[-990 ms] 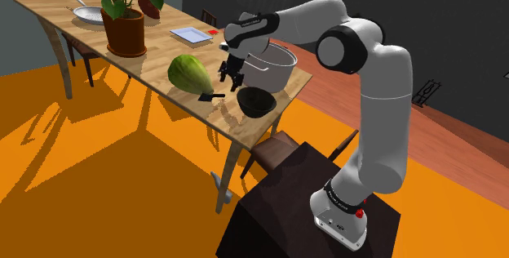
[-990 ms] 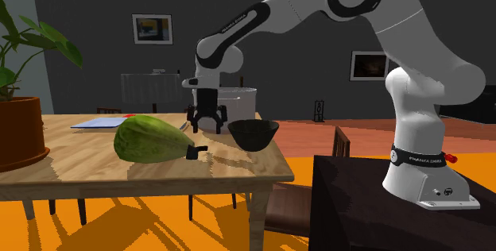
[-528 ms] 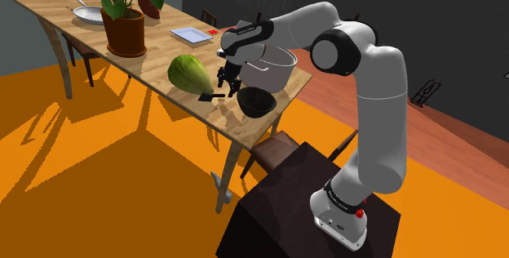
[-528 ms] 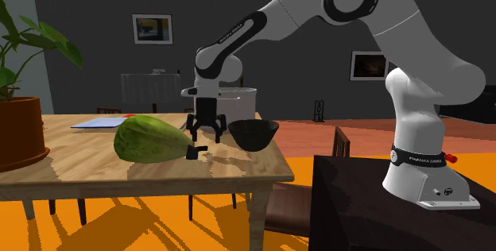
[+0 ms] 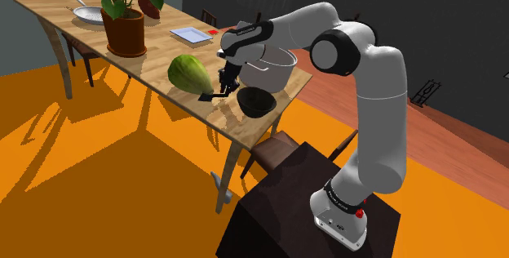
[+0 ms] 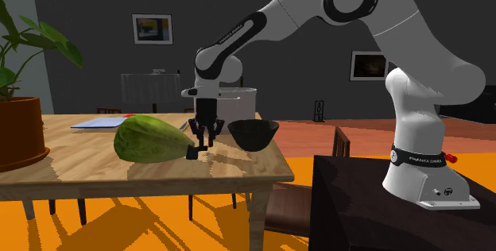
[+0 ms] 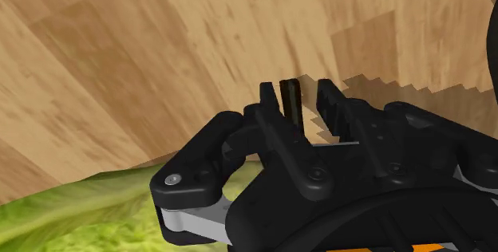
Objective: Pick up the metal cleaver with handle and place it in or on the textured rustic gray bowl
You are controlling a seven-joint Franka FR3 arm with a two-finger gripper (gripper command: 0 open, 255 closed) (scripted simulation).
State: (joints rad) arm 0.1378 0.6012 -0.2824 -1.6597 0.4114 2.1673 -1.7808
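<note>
Cleaver (image 5: 212, 96) lies flat on the wooden worktop (image 5: 163, 48) just beside the dark bowl (image 5: 259, 104), on the bowl's side toward the shoulder view's left; its black handle is plain, its blade hard to make out. Since it lies this close to the bowl, I judge the carry will be short: a lift, a small shift across and a release. The black end effector (image 5: 226, 87) hangs over the cleaver, pointing down at the worktop, which suits a low, flat thing that can be taken only from above, across its narrow width. A big green fruit (image 5: 187, 73) lies farther from the bowl on that same side, and a metal pot (image 5: 273, 68) stands just beyond the bowl, so the arm comes down into the gap among them and not in from the side. The second exterior view looks level across the worktop (image 6: 159, 174) and shows what the shoulder view cannot: how low the end effector (image 6: 204, 140) is, its tips down by the cleaver (image 6: 193, 152) and well under the rim of the bowl (image 6: 254, 135). The wrist view settles the grip: the fingers (image 7: 268, 99) stand narrowly apart astride a thin dark strip that I take for the cleaver (image 7: 289, 103), which lies close against one finger with a sliver of wood showing before the other, so nothing is clamped yet
</note>
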